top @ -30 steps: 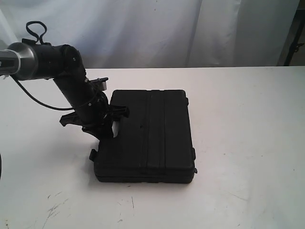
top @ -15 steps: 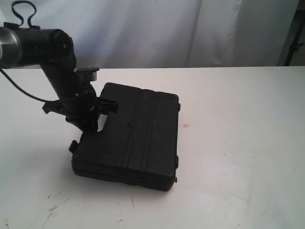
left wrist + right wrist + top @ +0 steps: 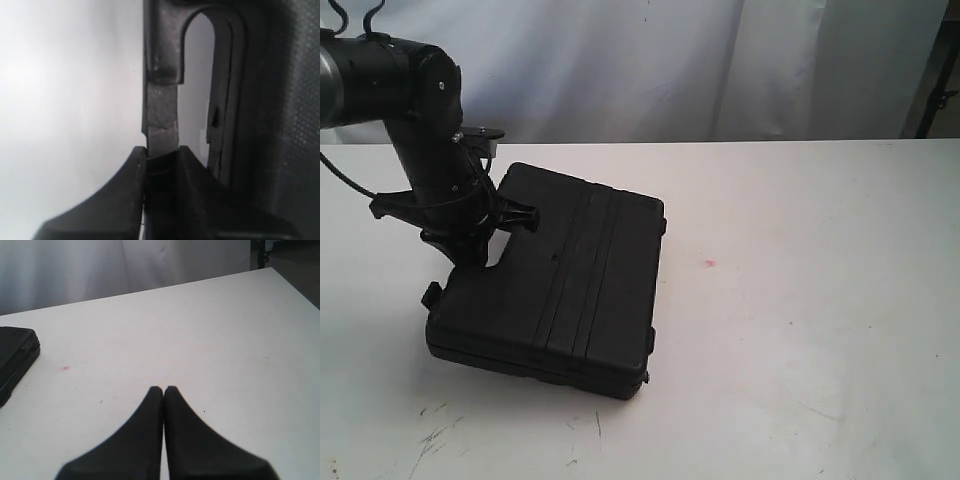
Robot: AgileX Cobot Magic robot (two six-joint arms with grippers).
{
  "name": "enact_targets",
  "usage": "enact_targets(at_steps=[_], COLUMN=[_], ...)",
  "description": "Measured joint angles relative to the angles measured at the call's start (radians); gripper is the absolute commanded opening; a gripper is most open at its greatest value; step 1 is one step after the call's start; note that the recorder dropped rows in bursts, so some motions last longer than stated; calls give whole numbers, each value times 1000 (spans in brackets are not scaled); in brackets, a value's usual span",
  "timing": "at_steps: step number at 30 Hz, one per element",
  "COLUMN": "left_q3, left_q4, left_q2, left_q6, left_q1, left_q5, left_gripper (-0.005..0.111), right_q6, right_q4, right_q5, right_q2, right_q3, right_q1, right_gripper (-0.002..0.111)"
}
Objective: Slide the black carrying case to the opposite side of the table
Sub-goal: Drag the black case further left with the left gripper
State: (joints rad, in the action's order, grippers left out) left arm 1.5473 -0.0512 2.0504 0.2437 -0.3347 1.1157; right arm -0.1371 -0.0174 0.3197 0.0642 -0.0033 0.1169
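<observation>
The black carrying case lies flat and skewed on the white table, left of centre in the exterior view. My left gripper stands at the case's left edge, shut on its handle; in the left wrist view both fingers clamp the handle bar, with the case body beside it. A corner of the case shows in the right wrist view. My right gripper hovers shut and empty over bare tabletop; it does not show in the exterior view.
A small red spot marks the table right of the case. Dark scuff marks lie near the front left edge. A white curtain hangs behind the table, and a dark stand is at the far right.
My left arm has pulled the case leftward by its handle. The case has also turned, its near end swinging left, and the red spot has come into view.
</observation>
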Motion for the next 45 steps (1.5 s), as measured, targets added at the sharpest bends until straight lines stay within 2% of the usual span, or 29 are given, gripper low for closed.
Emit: enact_targets(at_steps=[30, 45], left_q3=[-4, -4], left_q4=[-26, -70], left_q2=[-35, 10], left_q6=[-19, -52], left_q1=[175, 185], left_q5=[45, 19], left_gripper=[0, 0], right_q6=[0, 2], right_q4=[0, 0], right_q5=[0, 0], right_q2=[0, 0], right_q3=[0, 0], right_q1=[0, 0], right_gripper=[0, 0])
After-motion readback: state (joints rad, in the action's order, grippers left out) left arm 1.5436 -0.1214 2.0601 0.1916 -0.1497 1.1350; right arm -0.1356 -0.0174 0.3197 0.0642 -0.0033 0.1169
